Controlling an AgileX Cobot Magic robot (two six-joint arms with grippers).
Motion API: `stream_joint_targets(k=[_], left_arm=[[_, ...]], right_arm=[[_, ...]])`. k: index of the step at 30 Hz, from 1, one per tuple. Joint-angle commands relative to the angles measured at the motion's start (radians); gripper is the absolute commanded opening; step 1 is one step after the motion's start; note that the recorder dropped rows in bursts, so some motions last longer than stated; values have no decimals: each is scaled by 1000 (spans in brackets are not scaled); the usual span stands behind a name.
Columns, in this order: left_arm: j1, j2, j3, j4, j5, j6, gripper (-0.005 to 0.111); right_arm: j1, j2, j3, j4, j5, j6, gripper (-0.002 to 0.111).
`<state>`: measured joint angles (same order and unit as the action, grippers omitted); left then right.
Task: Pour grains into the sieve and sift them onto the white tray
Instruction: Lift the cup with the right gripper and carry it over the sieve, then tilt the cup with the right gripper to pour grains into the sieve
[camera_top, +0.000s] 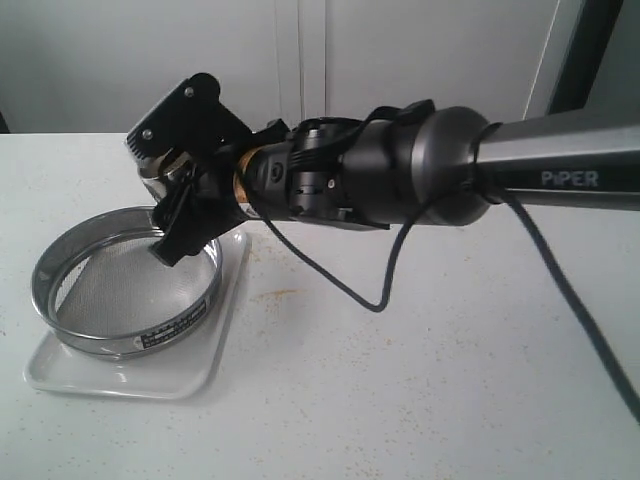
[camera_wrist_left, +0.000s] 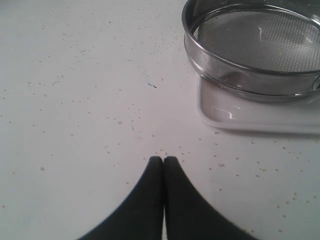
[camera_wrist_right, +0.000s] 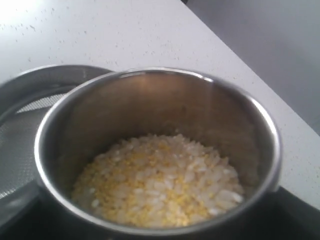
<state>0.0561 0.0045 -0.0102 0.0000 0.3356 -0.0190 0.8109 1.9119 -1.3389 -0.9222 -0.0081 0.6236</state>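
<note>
Sieve: sitting on the white tray, mesh looking bare
Grains: yellow and whitish, lying in the cup, none showing in the sieve
Right gripper: clasping the cup, holding it above the sieve's rim
Left gripper: hovering over the table beside the sieve, fingers pressed together, holding nothing
Risk: the cup is hanging over the rim, not the middle, so a quick tip could be sending grains past the sieve onto the table; a knock could be sliding the loose sieve off the tray
</note>
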Motion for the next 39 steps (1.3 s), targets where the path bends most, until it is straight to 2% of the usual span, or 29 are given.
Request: stream_joint_targets(k=[1,13,18,26,30,39], left_arm=[[2,-5,10,-6,13,-2,0],[2,-5,10,-6,13,-2,0],[2,-5,10,-6,13,-2,0],[2,-5,10,-6,13,-2,0],[2,-5,10,-6,13,-2,0],[2,-5,10,-6,13,-2,0]], right_arm=[[41,35,-61,5,84,-62,0],[89,160,-245,-3,392,-205,0],[92,202,-306,-6,435,-230,0],[135,272,-411,-6,605,-352,0],[155,291,-440,-6,623,-390,0],[166,336,-515,-1,752,-401,0]])
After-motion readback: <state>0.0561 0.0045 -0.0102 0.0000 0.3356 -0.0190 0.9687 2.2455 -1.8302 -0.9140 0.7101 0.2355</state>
